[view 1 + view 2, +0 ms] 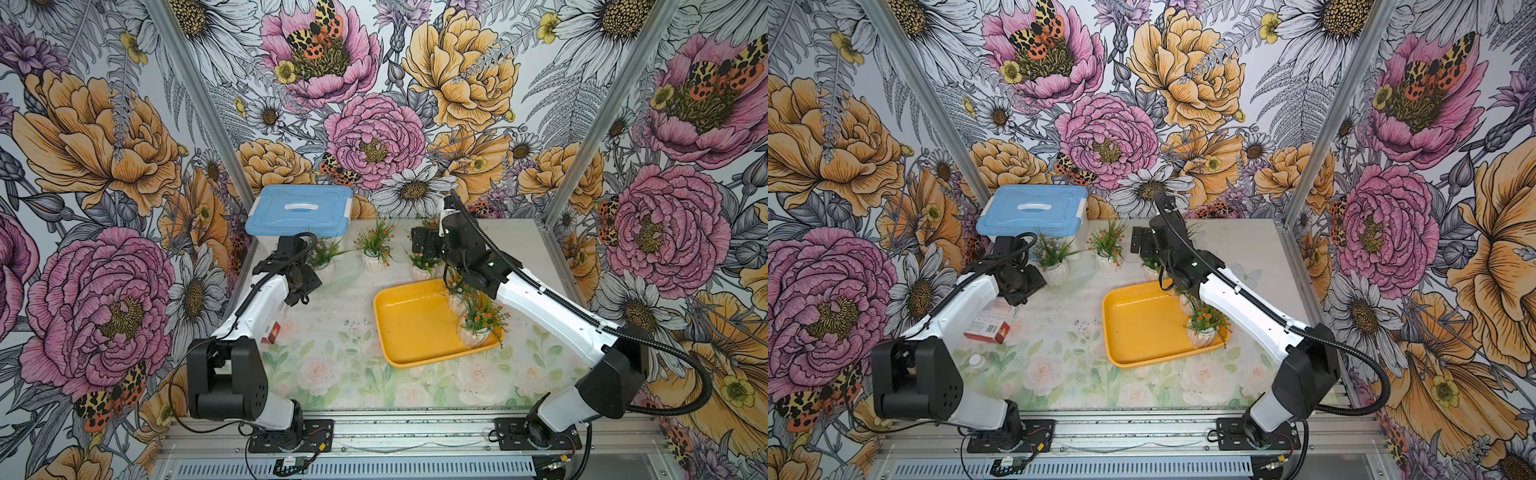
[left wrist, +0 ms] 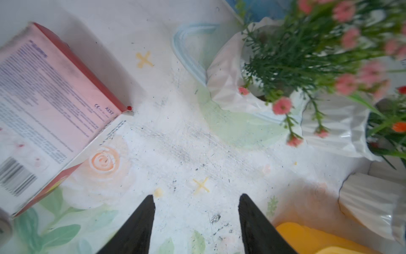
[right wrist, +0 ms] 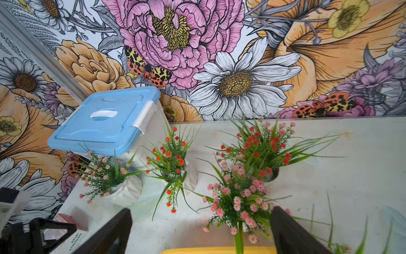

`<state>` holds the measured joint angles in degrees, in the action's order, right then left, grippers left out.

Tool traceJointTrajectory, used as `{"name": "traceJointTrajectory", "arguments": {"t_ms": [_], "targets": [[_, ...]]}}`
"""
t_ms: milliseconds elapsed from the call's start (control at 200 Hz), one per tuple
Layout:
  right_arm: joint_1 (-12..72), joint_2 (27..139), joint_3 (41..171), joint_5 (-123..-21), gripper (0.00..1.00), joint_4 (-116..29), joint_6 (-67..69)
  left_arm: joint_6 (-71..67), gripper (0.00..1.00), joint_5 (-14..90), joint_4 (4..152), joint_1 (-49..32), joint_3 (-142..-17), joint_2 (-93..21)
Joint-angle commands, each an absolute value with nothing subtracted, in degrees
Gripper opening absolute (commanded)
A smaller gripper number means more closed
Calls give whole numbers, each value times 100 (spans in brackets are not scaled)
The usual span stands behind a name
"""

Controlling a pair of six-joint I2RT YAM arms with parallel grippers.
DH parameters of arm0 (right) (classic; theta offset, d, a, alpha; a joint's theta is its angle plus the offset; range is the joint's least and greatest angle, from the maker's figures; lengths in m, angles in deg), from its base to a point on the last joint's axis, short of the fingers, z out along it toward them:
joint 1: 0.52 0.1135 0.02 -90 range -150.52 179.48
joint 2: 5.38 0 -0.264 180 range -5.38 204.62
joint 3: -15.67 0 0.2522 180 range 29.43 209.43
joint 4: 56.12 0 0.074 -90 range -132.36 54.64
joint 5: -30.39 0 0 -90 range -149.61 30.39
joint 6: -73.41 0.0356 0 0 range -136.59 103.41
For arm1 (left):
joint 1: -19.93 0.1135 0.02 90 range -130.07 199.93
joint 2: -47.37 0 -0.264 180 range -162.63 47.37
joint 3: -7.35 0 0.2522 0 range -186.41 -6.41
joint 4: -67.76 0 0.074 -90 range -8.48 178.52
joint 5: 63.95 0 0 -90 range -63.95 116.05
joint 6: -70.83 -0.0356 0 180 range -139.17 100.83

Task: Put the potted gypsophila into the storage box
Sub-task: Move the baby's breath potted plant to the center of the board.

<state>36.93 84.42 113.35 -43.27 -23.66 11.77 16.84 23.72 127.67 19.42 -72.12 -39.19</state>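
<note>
Floral-printed tabletop (image 1: 332, 365), flowered walls. Left gripper (image 2: 196, 195) hovers over bare cloth, jaws parted and empty, a pink potted gypsophila (image 2: 285, 57) just ahead. Right gripper (image 3: 201, 209), wide apart, grips nothing; another pink-blossomed plant (image 3: 237, 204) stands just beyond its fingertips. Behind them lies the storage box (image 1: 415, 328), closed.

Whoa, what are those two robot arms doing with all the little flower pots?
They're moving potted gypsophila into the yellow tray. Two pots sit in it already; four more wait on the table behind it. The right gripper hangs open over a pink-flowered pot, and the left gripper is open above bare table, empty.
</note>
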Motion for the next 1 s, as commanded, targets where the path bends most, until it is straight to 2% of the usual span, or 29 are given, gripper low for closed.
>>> {"name": "traceJointTrajectory", "arguments": {"t_ms": [0, 400, 680, 995], "targets": [[3684, 8522, 11577, -4267, 97, -2661, 1110, 1746, 59, 2786, 12301, 2090, -7514, -4183], [3684, 8706, 11596, -4080, 98, -2673, 1146, 2169, 50, 3159, 11664, 2236, -8105, -5359], [3675, 8767, 11618, -3966, 98, -2677, 1171, 2282, 50, 3069, 11530, 2217, -8248, -5636], [3667, 8787, 11596, -3830, 98, -2675, 1145, 2249, 45, 2709, 11538, 2093, -8290, -5973]]}}
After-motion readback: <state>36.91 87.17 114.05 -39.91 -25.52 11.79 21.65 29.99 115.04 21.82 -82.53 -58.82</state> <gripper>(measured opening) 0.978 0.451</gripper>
